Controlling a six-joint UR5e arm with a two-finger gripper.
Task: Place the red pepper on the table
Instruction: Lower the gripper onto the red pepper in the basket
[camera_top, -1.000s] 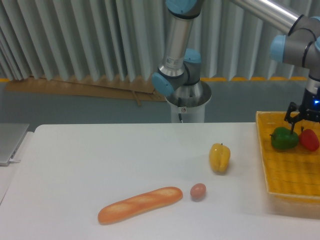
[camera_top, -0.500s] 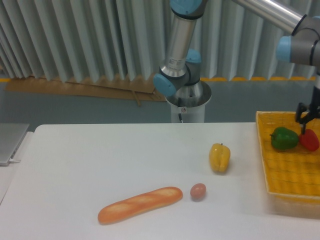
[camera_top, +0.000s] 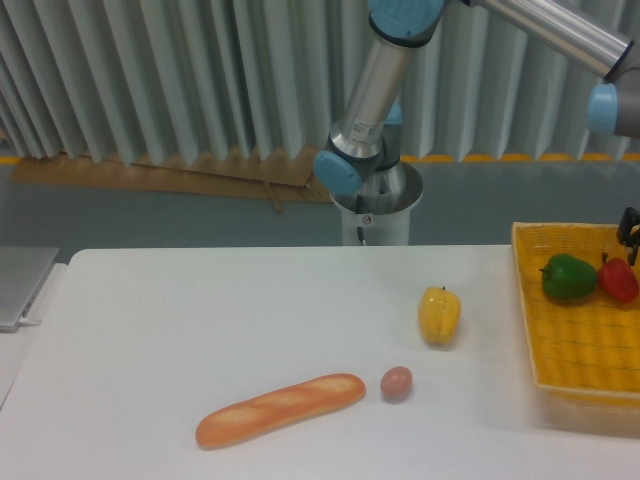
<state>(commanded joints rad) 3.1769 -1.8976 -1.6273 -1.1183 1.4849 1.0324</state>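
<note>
Your red pepper (camera_top: 619, 280) lies in the yellow basket (camera_top: 570, 350), at its far right, touching or nearly touching the green pepper (camera_top: 569, 277) on its left. It is not on the table (camera_top: 200, 320) yet. The gripper (camera_top: 630, 225) shows only as a dark sliver at the frame's right edge, just above the red pepper; you cannot tell from here whether its fingers are spread or closed, and it holds nothing that you can see.

Your main risk is the crowding. With the green pepper pressed so close, a finger coming down on that side could land on it, shove it, or pinch both peppers together. The glossy, rounded skin could also slip out of a shallow grasp. And because the gripper sits half out of view, you cannot check its alignment over the pepper.

Compared with a second ago, the gripper has moved right, from between the two peppers to above the red one, and the arm has swung with it. The peppers, the yellow pepper (camera_top: 439, 315), the egg (camera_top: 396, 382) and the bread (camera_top: 280, 408) have not moved.
</note>
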